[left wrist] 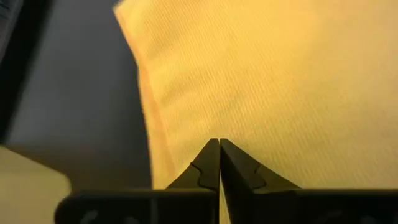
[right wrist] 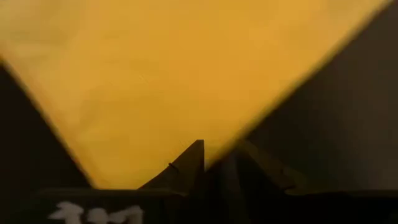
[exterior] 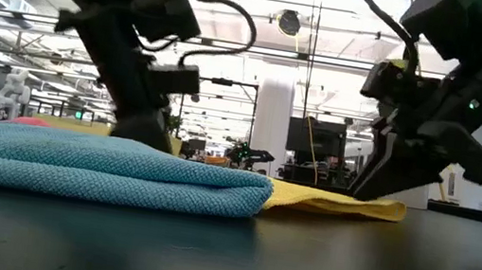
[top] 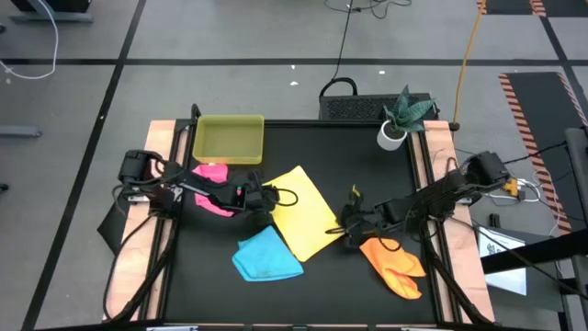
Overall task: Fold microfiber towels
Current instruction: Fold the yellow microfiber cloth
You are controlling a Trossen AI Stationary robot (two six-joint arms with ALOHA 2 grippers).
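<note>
The yellow towel (top: 303, 213) lies flat at the table's middle. Near it rest the folded blue towel (top: 266, 256), the pink towel (top: 213, 175) under my left arm, and the crumpled orange towel (top: 397, 265). My left gripper (top: 273, 196) slants down at the yellow towel's left edge, shut on it. At the towel's right corner, my right gripper (top: 346, 223) stands open. One of its fingers (right wrist: 193, 158) is over the cloth and the other (right wrist: 261, 163) is beside the edge on the table side. My left gripper (left wrist: 219, 144) has its two fingertips together on the yellow towel close to its left edge (left wrist: 163, 163), slanting down from the table's left. The tips hide whether one layer or several is caught. The towel lies on the table. My right gripper: I cannot tell whether its fingers touch the towel's corner (right wrist: 155, 149).
A yellow-green tray (top: 230, 140) stands at the far left of the black tabletop. A small potted plant (top: 397, 119) sits at the far right corner. The blue towel (exterior: 102, 167) fills the near foreground of the low view.
</note>
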